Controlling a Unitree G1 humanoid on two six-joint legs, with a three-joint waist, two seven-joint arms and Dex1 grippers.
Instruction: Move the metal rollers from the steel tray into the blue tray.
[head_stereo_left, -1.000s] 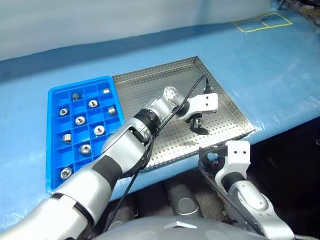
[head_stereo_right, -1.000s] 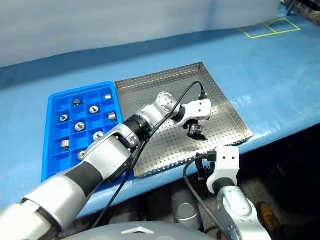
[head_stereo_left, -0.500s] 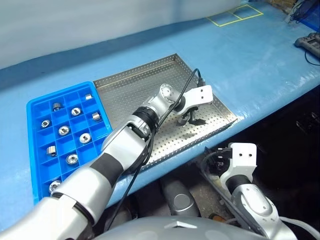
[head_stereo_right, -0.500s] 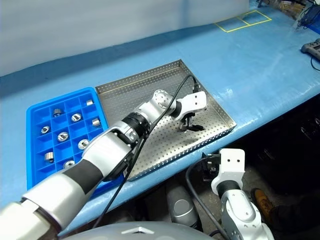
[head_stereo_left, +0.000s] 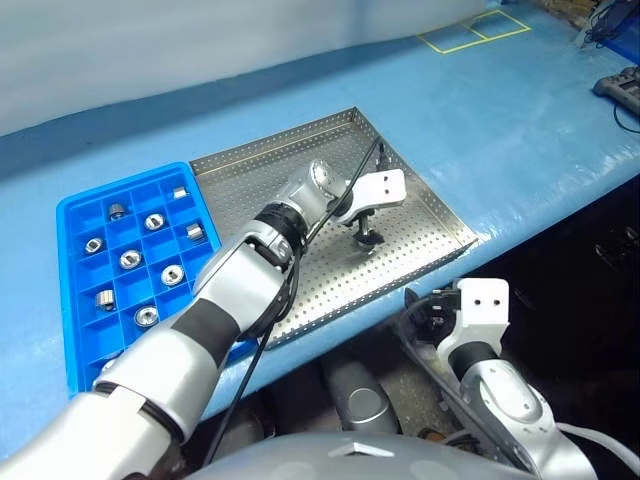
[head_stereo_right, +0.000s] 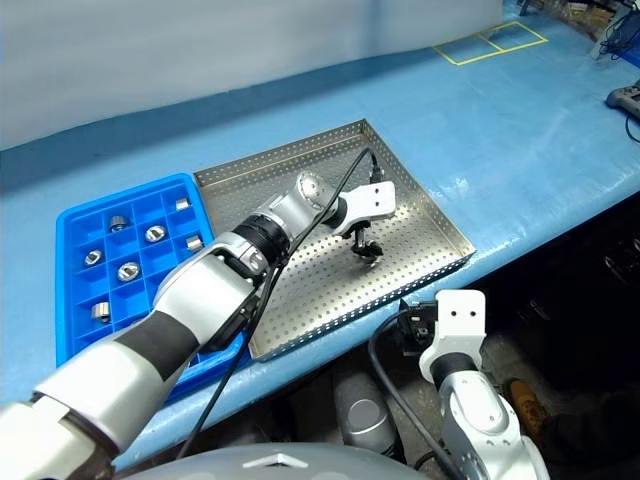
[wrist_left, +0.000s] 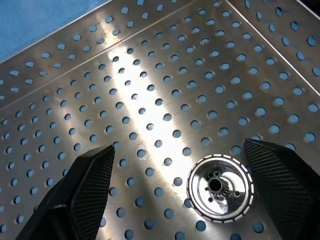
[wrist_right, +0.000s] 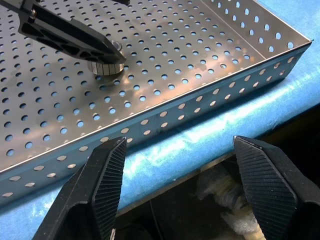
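Nearest, right gripper (wrist_right: 175, 190) spread, idle off the table edge. Beyond, left gripper (wrist_left: 190, 185) spread around the last metal roller (wrist_left: 220, 186) on the steel tray (head_stereo_left: 420, 190); likely risk: off-centre closing skids it across slick perforated steel. Further left, blue tray (head_stereo_left: 75, 215) with filled compartments. Blue-covered table (head_stereo_left: 520, 120), yellow tape marks (head_stereo_left: 475, 28) far.

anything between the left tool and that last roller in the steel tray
Nothing visible. In the left wrist view the left tool is open, its fingers on either side of the metal roller, which lies flat on the steel tray with bare perforated metal around it.
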